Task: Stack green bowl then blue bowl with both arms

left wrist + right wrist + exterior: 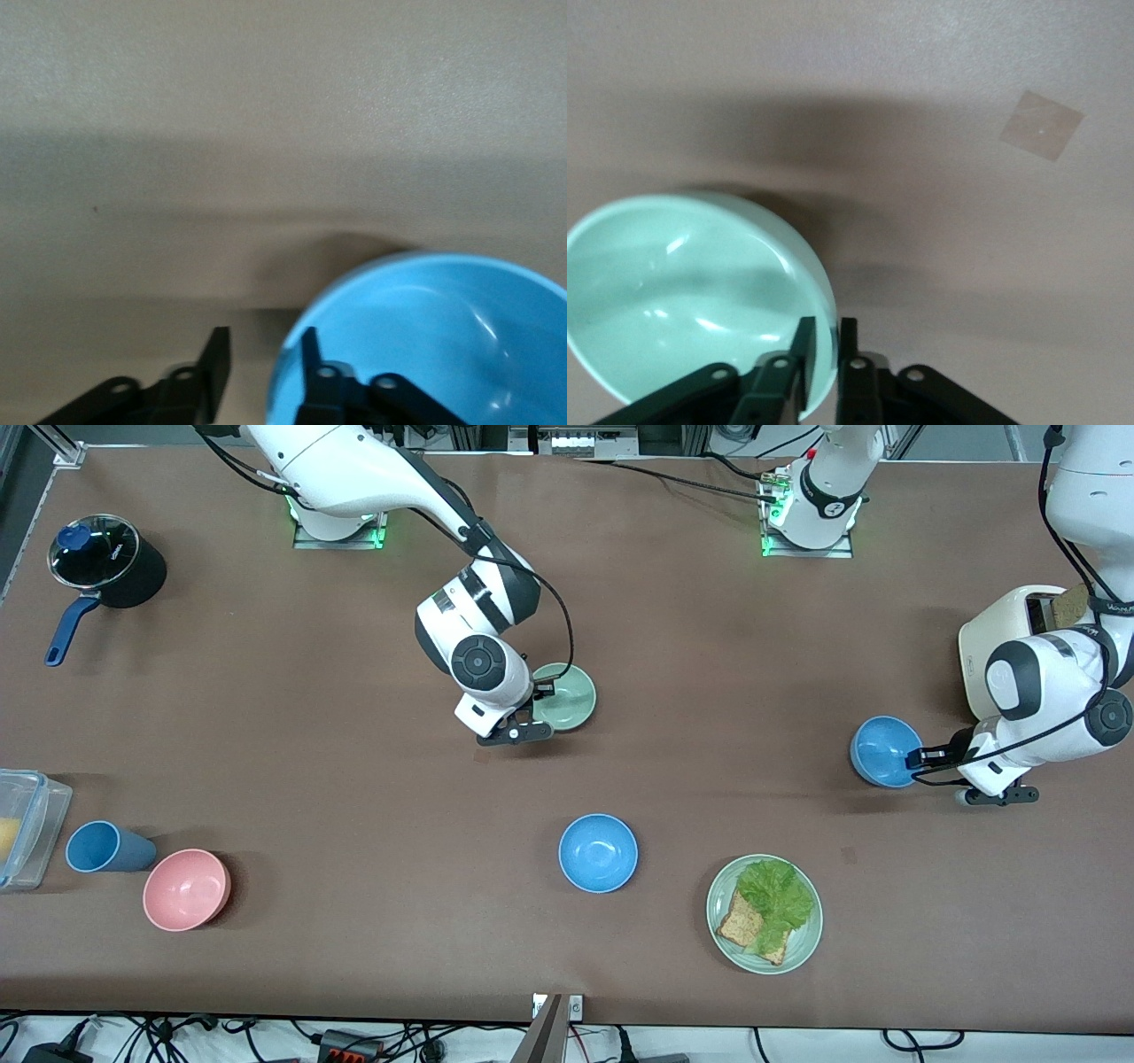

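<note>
So right now we've got both arms on their bowls. The right gripper (822,354) has its jaws pinched on the rim of the green bowl (567,696), one finger inside and one outside, and the bowl sits tilted near the middle of the surface (354,779). The left gripper (262,363) straddles the rim of the blue bowl (884,750) toward the left arm's end, just beside the toaster (1010,638). Its jaws aren't quite snug yet: one finger is inside and the other stands a bit off the wall.

Our take: let the left jaws finish squeezing before any lift, or that bowl will slip. The green one goes down flat first, then blue comes in level from above.

Around it all: a second blue bowl (598,853) nearer the camera, a green plate (802,948) with toast and lettuce, a pink bowl (186,889), a blue cup (104,847), a plastic box (35,815) and a lidded pot (106,562). Plenty of open brown surface between the arms.
</note>
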`<state>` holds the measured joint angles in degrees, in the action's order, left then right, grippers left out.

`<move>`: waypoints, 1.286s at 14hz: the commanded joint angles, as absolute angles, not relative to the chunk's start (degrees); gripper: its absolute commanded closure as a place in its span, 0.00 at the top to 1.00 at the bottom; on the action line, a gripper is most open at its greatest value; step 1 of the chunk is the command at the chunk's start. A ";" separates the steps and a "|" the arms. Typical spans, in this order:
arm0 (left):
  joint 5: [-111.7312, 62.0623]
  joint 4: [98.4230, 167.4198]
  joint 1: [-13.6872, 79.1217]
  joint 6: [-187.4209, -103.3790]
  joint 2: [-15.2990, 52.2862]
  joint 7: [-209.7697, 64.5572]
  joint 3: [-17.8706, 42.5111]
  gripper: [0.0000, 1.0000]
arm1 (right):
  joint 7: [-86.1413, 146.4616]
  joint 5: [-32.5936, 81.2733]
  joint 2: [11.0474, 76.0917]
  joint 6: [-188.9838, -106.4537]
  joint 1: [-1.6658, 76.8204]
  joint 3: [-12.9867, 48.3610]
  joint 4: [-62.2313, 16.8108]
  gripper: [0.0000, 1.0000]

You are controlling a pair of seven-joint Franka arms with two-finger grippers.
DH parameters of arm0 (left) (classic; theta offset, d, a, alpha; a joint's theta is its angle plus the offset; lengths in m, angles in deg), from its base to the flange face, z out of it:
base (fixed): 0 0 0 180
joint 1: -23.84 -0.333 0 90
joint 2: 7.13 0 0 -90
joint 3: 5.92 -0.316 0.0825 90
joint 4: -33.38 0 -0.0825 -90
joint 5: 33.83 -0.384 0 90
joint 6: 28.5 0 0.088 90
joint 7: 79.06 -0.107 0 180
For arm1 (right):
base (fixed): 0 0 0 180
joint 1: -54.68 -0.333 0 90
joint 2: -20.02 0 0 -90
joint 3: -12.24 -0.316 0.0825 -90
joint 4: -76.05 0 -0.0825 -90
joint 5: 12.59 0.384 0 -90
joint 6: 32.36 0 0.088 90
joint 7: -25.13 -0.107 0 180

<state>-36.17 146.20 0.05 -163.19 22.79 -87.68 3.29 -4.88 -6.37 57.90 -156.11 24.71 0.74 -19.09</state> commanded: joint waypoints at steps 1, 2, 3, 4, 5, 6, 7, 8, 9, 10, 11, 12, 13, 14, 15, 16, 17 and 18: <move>-37.08 147.91 -0.24 -162.80 20.12 -88.37 4.36 0.01 | -6.95 -5.74 57.03 -154.45 24.53 0.99 -15.55 1.00; -37.08 147.82 -0.24 -161.49 20.03 -88.37 4.80 0.00 | -8.00 -6.26 54.93 -151.66 24.62 1.07 -14.05 1.00; -37.08 147.73 -0.15 -160.09 19.07 -88.37 5.68 0.00 | -8.62 -6.70 53.78 -148.67 24.70 1.95 -11.43 1.00; -37.08 147.82 -0.24 -157.81 17.67 -88.37 6.64 0.00 | -8.45 -6.79 52.55 -144.73 25.14 3.52 -8.27 1.00; -36.99 147.56 -0.24 -154.13 15.66 -88.29 7.87 0.00 | -8.19 -6.88 51.93 -140.07 25.75 5.28 -4.76 1.00; -36.82 147.55 -0.41 -151.57 13.55 -88.20 9.53 0.00 | -8.18 -7.06 51.75 -136.37 26.02 6.77 -1.42 1.00; -36.47 147.73 -0.76 -149.29 11.18 -88.11 11.03 0.00 | -8.18 -8.10 51.75 -133.38 26.02 8.62 2.10 1.00; -35.51 147.82 -0.77 -146.65 8.46 -88.02 12.00 0.00 | -7.83 -8.89 51.75 -131.87 26.11 10.46 4.31 1.00; -32.71 147.82 -0.77 -143.75 5.64 -87.93 13.23 0.00 | -7.48 -9.08 51.75 -131.33 26.20 12.13 6.16 1.00; -29.29 147.56 -0.59 -139.90 3.09 -87.15 15.07 0.00 | -7.31 -8.99 51.66 -130.98 26.55 13.54 7.13 1.00; -27.43 147.38 -0.50 -137.42 1.15 -84.88 17.44 0.00 | -7.22 -9.08 51.14 -130.54 27.33 14.25 7.40 1.00; -26.89 147.29 -0.50 -136.35 -0.35 -79.46 20.42 0.00 | -7.04 -9.08 50.78 -130.62 27.86 14.96 7.67 1.00; -26.62 147.29 -0.50 -135.30 -1.58 -72.10 24.36 0.00 | -7.04 -9.08 50.61 -130.54 28.65 15.75 7.76 1.00; -25.14 147.12 -0.50 -135.11 -1.94 -65.24 27.97 0.00 | -7.04 -9.08 50.60 -130.27 29.97 16.54 7.76 1.00; -22.25 146.77 -0.50 -135.46 -2.12 -57.51 32.27 0.00 | -7.13 -8.99 49.21 -130.97 30.76 17.68 7.32 1.00; -21.01 146.07 -0.24 -136.25 -1.77 -50.56 35.79 0.00 | -6.78 -8.90 47.11 -131.15 32.25 18.21 5.84 1.00; -21.08 145.97 -0.15 -139.21 -1.07 -43.62 39.66 0.00 | -6.17 -8.55 45.96 -131.06 34.61 17.87 4.69 1.00; -21.08 146.23 -0.06 -141.85 0.50 -38.07 42.83 0.00 | -5.12 -8.55 44.55 -131.06 37.94 16.56 3.29 1.00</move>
<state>-22.17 146.03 0.76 -138.26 -1.38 -47.47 37.77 -6.74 -8.62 48.44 -131.83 33.12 18.39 6.35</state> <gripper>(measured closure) 0.952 0.000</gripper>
